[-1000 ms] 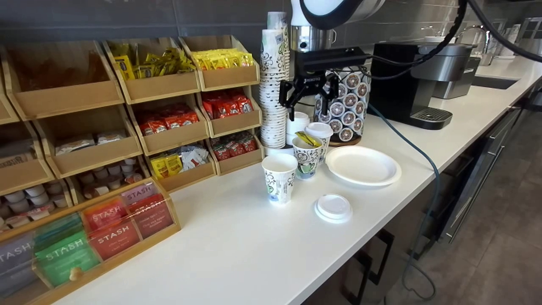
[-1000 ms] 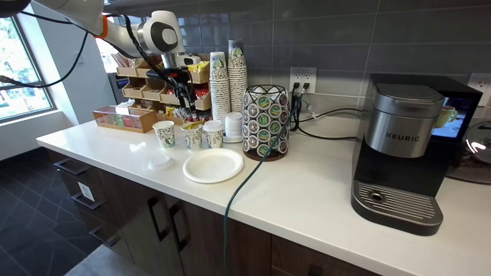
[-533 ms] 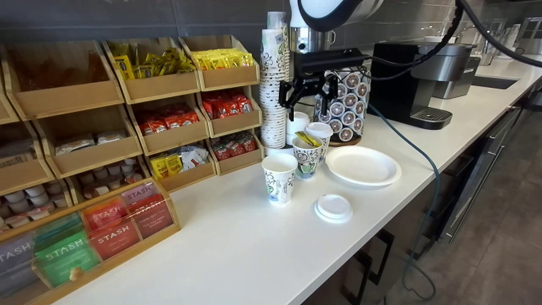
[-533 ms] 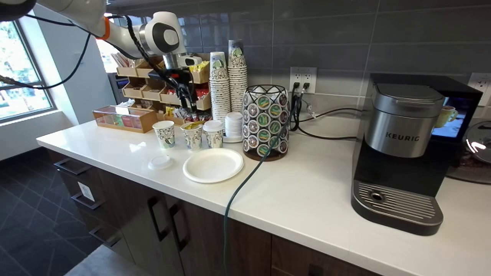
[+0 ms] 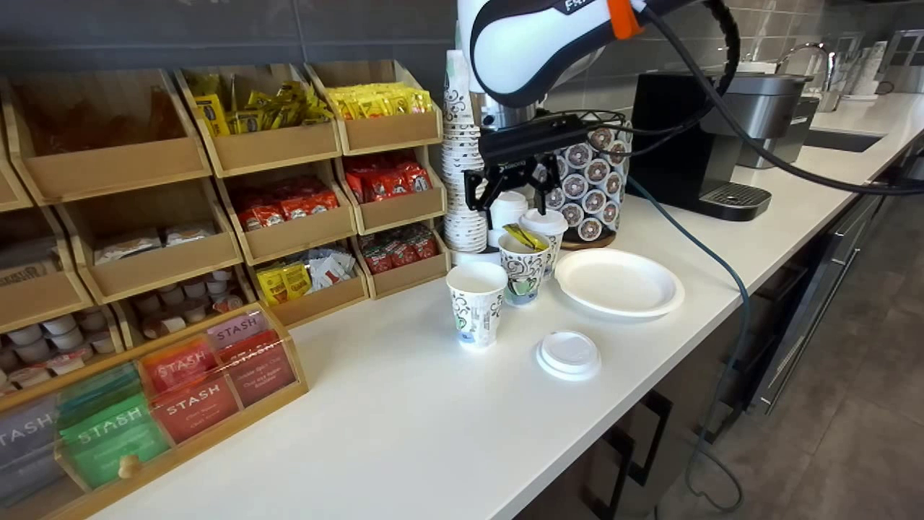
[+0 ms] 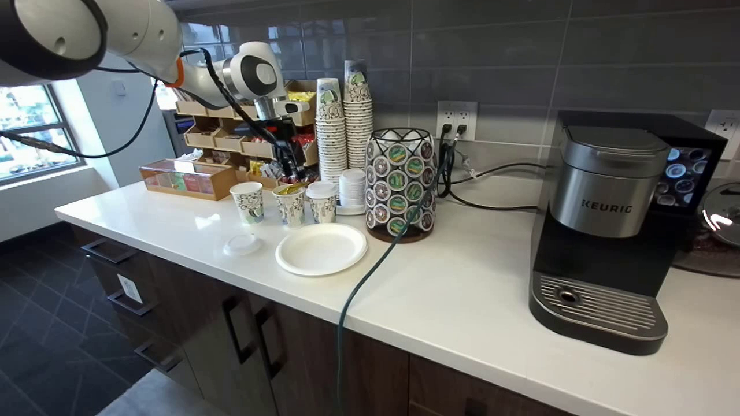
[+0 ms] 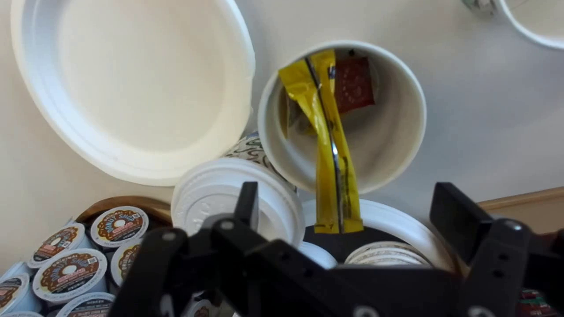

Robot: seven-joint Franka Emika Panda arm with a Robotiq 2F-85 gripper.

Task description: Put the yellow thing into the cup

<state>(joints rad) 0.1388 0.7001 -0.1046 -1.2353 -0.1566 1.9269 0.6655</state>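
In the wrist view, the yellow packet [image 7: 327, 147] pokes from the cup [image 7: 383, 136] toward six o'clock, plate [image 7: 145, 79] at the cup's nine; fingers [image 7: 460, 220] spread wide.

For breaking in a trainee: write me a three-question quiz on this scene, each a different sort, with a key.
1. True or false: the gripper stands open.
2. Which shares the cup with the yellow packet?
A. a plate
B. a red packet
C. a coffee pod
3. Fill in: the loose lid lies on the ____.

Key: 1. True. 2. B. 3. counter.
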